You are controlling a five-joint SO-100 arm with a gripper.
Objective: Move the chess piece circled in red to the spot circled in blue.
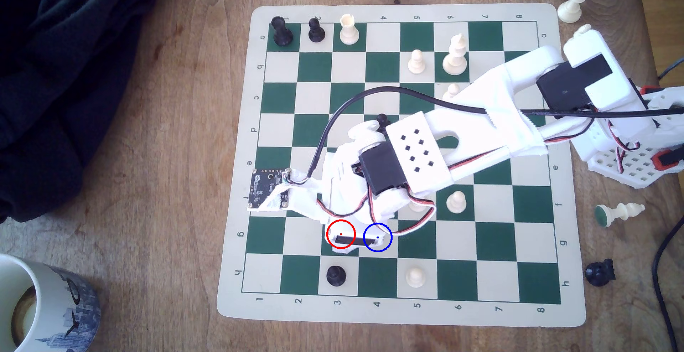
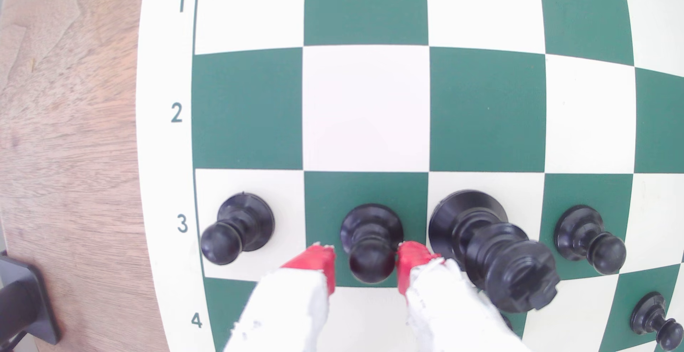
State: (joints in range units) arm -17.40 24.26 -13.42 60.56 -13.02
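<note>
End effector (image 2: 366, 259) is down on the chessboard (image 1: 237, 204), its red-tipped fingers (image 2: 314, 263) spread either side of the black pawn (image 2: 370, 241), one tip on each side of the pawn's neck, small gaps visible, no clear contact. Jaws not pressed together, nothing pinched yet

Pawn stands upright on a green square in the row marked 3, base fully inside that square. In the exterior view the arm's wrist covers that square; the red circle (image 1: 341, 234) sits on the wrist housing there. Blue circle (image 1: 377, 237) marks the cream square directly next to it, toward the exterior view's right, partly overlapped by the wrist and a looping wire

Relative to the pawn, in the wrist view: taller black piece with crowned top (image 2: 492, 248) on the adjacent cream square, very close to one finger; another black pawn (image 2: 237, 230) on the cream square on the opposite side; a 3rd black pawn (image 2: 588, 241) beyond the crowned piece; a 4th (image 2: 655, 318) further out near the frame corner

White arm (image 1: 481, 115) reaches across the board from the exterior view's right. Mug (image 1: 44, 307) on the wood tabletop (image 1: 148, 189) well off the board, spare pieces along the far edge
</note>
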